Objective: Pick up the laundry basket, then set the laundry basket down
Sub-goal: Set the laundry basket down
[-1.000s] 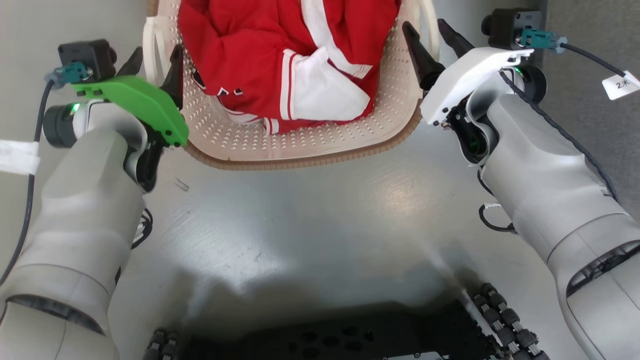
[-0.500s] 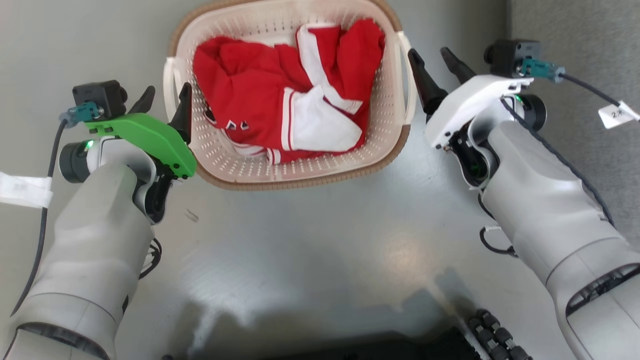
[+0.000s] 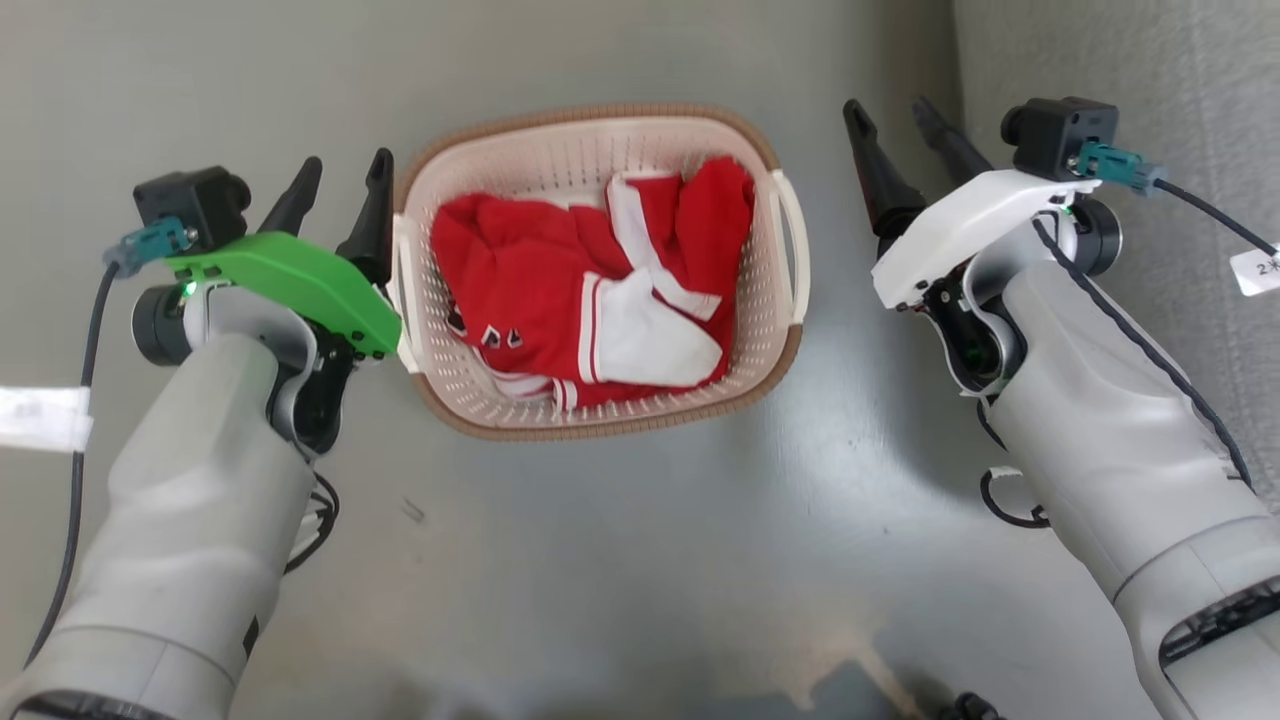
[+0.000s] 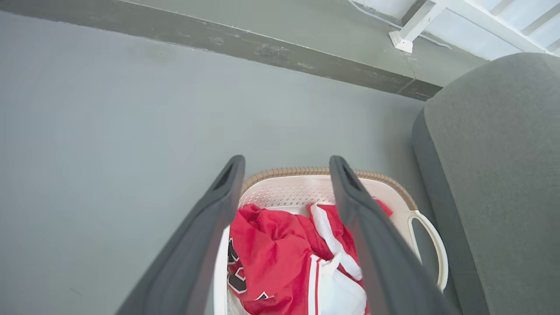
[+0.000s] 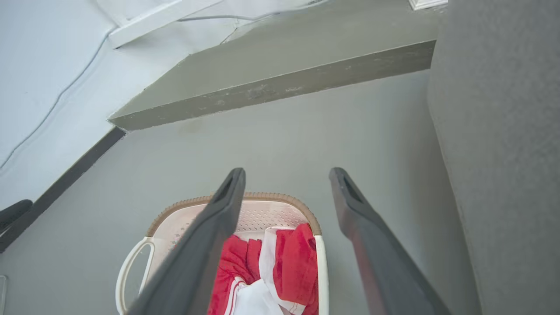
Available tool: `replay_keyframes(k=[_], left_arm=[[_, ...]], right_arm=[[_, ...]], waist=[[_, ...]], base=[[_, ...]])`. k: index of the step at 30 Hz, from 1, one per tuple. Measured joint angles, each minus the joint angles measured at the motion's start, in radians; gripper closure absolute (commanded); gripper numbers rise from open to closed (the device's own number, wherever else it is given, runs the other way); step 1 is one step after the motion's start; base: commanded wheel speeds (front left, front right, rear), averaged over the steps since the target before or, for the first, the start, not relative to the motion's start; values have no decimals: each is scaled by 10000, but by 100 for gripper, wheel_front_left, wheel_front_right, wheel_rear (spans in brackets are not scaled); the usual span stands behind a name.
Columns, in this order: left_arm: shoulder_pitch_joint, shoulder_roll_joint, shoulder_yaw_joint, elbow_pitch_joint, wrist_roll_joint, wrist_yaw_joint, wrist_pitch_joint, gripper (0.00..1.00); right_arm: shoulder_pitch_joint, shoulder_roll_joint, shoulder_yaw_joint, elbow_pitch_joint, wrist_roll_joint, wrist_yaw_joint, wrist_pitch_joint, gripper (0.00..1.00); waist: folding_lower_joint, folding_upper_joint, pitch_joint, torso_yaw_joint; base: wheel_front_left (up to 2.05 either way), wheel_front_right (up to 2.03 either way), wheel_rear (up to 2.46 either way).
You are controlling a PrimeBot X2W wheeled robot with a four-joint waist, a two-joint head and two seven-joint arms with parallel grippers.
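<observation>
Clothing (image 3: 560, 290) in red and white lies bundled inside the laundry basket (image 3: 560, 165), which sits on the grey floor (image 3: 640, 560) between the robot's two arms. The left gripper (image 3: 346, 162), under its green cover, has its two dark fingers spread with nothing between them. Its inner finger stands just beside the basket's left handle (image 3: 401, 260), and I cannot tell whether it touches. The right gripper (image 3: 886, 104), under a white cover, is likewise spread and empty, a little apart from the right handle (image 3: 798, 250). In the left wrist view the basket's brown rim band (image 4: 288, 169) shows between the fingers. A grey upholstered piece (image 3: 1180, 50) stands off to the robot's right, near the right arm.
</observation>
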Motion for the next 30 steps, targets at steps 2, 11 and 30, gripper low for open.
replay_keyframes(k=[2, 11, 30], left_arm=[[210, 48, 142, -234, 132, 0, 0, 0], [1321, 119, 805, -1189, 665, 0, 0, 0], [3951, 36, 2462, -3386, 2148, 0, 0, 0]], right_arm=[[136, -36, -176, -274, -132, -38, 0, 0], [1202, -102, -727, -1336, -846, -140, 0, 0], [3993, -127, -1904, -3432, -2082, -491, 0, 0]], waist=[[0, 0, -253, 14], [0, 0, -1407, 95], [-1, 0, -3969, 291]], base=[[0, 0, 0], [0, 0, 0], [0, 0, 0]])
